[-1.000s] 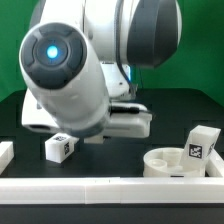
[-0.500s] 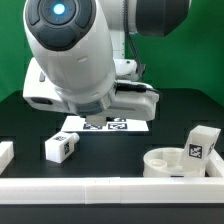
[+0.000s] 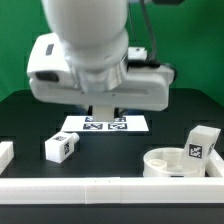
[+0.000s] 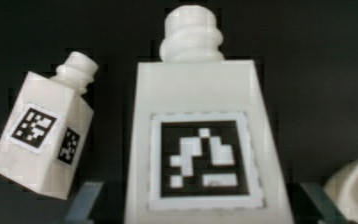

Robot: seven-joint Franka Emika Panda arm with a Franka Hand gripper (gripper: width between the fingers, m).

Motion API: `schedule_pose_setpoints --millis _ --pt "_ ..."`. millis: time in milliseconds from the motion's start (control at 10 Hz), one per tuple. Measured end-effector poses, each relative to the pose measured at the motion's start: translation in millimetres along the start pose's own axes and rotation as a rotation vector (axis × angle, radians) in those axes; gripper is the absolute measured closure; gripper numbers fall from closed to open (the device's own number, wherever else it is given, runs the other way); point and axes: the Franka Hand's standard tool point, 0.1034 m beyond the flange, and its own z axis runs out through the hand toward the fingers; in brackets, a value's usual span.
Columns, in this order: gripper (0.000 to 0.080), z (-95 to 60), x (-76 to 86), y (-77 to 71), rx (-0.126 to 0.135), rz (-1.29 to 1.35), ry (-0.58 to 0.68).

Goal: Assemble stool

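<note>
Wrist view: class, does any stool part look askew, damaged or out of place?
The loose leg lies askew, slanted relative to the gripped leg beside it, so its threaded tip leans toward that leg. Nothing looks damaged or spilled.

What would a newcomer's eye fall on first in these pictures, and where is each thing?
The white arm fills the top of the exterior view, above the marker board. In the wrist view a tagged leg looms large, held in the gripper, with a second leg tilted beside it. The round seat sits low at the exterior view's right.
</note>
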Motion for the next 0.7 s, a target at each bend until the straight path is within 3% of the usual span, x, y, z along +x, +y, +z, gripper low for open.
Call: schedule_pose_setpoints --millis 200,600,700 --pt "0.0462 -15.6 15.7 -11.2 0.006 -0.013 0.191" --pt "0.0462 -23.6 23.7 -17.5 0.032 -0.012 0.48" --pt "0.0462 -33.1 24.5 -25.1 0.046 -0.001 0.571"
